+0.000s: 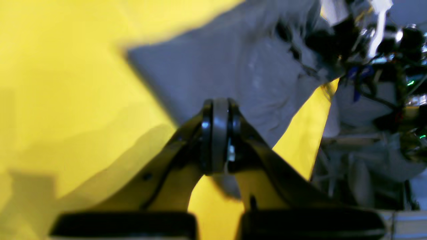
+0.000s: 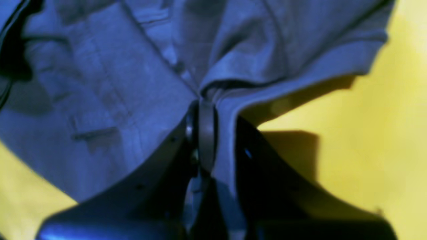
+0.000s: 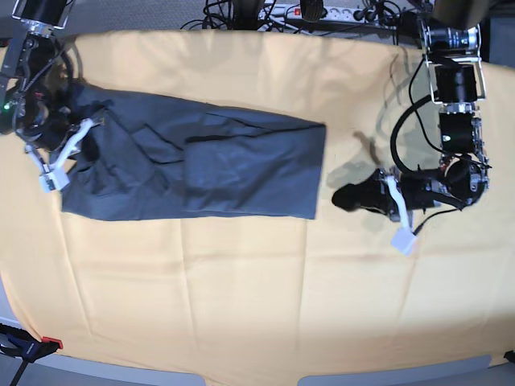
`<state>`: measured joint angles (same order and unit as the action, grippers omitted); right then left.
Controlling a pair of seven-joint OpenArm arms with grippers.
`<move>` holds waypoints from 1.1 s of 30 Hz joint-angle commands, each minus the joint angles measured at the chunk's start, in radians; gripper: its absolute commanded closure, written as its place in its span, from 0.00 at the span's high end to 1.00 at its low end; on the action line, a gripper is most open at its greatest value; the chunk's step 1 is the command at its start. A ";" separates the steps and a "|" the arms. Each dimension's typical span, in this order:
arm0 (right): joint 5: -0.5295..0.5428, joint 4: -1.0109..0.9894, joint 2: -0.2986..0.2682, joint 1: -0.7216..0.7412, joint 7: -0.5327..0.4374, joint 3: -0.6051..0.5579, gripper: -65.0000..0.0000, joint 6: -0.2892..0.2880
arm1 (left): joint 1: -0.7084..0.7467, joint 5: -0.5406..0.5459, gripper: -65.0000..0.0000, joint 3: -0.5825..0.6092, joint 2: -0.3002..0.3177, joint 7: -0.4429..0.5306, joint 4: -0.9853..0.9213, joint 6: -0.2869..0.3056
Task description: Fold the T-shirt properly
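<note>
At the far end of the T-shirt (image 2: 110, 83), the right claw (image 2: 206, 133) pinches a bunched fold of its blue-grey cloth, jaws nearly together. Well apart, the left claw (image 1: 218, 133) is closed on nothing above the yellow-orange tablecloth (image 3: 241, 281) covering the worktop, where the shirt lies folded lengthwise.

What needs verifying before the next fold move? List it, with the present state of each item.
1. Right end effector shut on T-shirt fabric: ok.
2. Left end effector shut and empty, off the shirt: ok.
3. Shirt lying as a long folded band on the tablecloth: ok.
4. Fabric bunched and creased near the right grip: not ok.
5. How many layers the right grip holds: cannot tell.
</note>
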<state>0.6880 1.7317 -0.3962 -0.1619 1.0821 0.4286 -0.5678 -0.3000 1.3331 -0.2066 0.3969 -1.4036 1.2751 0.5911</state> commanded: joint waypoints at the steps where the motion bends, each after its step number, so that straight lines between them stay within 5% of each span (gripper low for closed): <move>1: -0.010 0.035 -0.046 0.013 -0.016 0.036 0.00 0.024 | -0.022 0.019 0.00 -0.026 0.024 0.007 0.014 0.003; 6: -0.002 0.160 -0.104 0.013 0.022 0.135 0.00 0.101 | -0.013 0.018 0.00 -0.154 0.030 0.007 0.014 0.029; 9: 0.169 0.276 -0.102 0.012 0.071 0.154 0.00 0.106 | -0.010 0.018 0.00 -0.214 0.030 0.007 0.014 0.045; 16: 0.599 0.424 0.096 0.013 0.173 0.121 0.00 -0.091 | 0.015 0.019 0.00 -0.230 0.030 0.007 0.014 0.045; 21: 0.520 0.409 0.206 0.014 0.153 -0.063 0.00 -0.112 | 0.055 0.043 0.00 -0.230 0.030 0.007 0.014 0.045; 26: 0.274 0.406 0.238 0.029 -0.014 -0.270 0.00 -0.116 | 0.087 0.057 0.00 -0.230 0.030 0.007 0.014 0.045; 33: 0.019 0.309 0.322 0.126 -0.097 -0.500 0.00 -0.113 | 0.094 0.073 0.00 -0.230 0.035 0.007 0.014 0.034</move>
<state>0.6937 2.0232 -0.0734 -0.0521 1.0107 -0.0776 -0.6804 -0.1883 1.3766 -0.4324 0.4160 -1.4075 1.2747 0.6250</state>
